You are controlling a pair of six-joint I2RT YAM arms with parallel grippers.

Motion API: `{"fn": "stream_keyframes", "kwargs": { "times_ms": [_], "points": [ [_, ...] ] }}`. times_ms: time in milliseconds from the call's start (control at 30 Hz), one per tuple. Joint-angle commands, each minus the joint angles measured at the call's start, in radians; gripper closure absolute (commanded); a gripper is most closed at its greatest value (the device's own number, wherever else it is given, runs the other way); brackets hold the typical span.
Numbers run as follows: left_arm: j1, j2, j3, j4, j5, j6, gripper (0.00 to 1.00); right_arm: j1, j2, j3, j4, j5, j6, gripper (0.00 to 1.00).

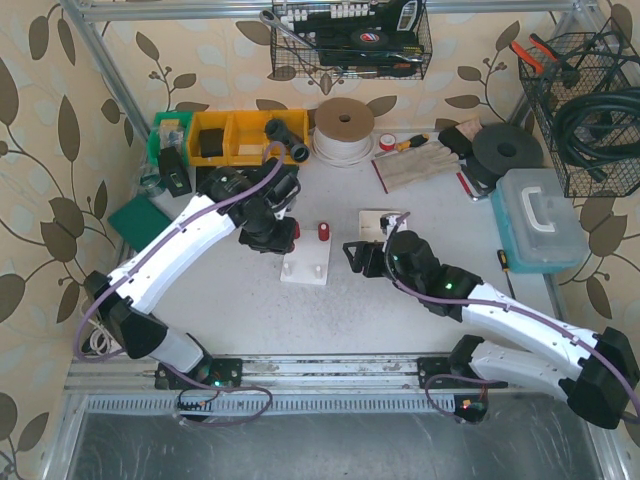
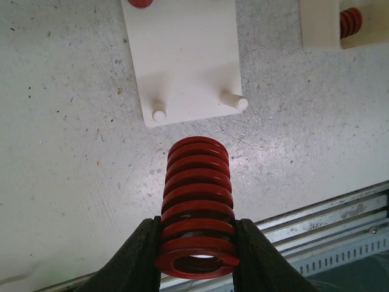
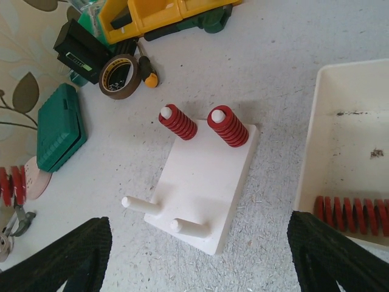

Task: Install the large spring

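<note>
My left gripper [image 2: 197,258] is shut on the large spring [image 2: 197,201], a fat red coil pinched near one end, its length pointing at the white peg plate [image 2: 182,55]. From the top it hovers at the plate's [image 1: 305,265] far left corner. In the right wrist view two red springs [image 3: 178,121] [image 3: 228,126] sit on the far pegs. The two near pegs [image 3: 140,205] [image 3: 191,228] are bare. My right gripper [image 3: 200,267] stands open just right of the plate, nothing between its fingers [image 3: 67,255].
A white tray [image 3: 340,121] right of the plate holds another red spring [image 3: 358,216]. Yellow bins [image 1: 240,135], a tape roll [image 1: 345,125] and a blue-lidded box [image 1: 540,220] line the back and right. A green case [image 1: 140,222] lies at the left.
</note>
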Motion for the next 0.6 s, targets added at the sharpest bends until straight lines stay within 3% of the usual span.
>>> {"fn": "stream_keyframes", "kwargs": {
  "times_ms": [0,167,467,567],
  "points": [
    [0.009,0.03,0.03,-0.049,-0.02,0.026,1.0,0.007,-0.012,-0.023,0.005,0.058,0.026,0.22],
    [0.009,0.039,-0.013,-0.015,-0.019,0.018,1.0,0.006,-0.04,-0.049,-0.035,0.145,0.092,0.18],
    [0.008,0.114,-0.012,-0.02,-0.02,0.024,1.0,0.005,-0.1,-0.134,0.003,0.262,0.188,0.02],
    [0.008,0.13,-0.008,-0.029,-0.031,0.022,1.0,0.004,-0.111,-0.148,0.005,0.273,0.202,0.01]
  ]
}}
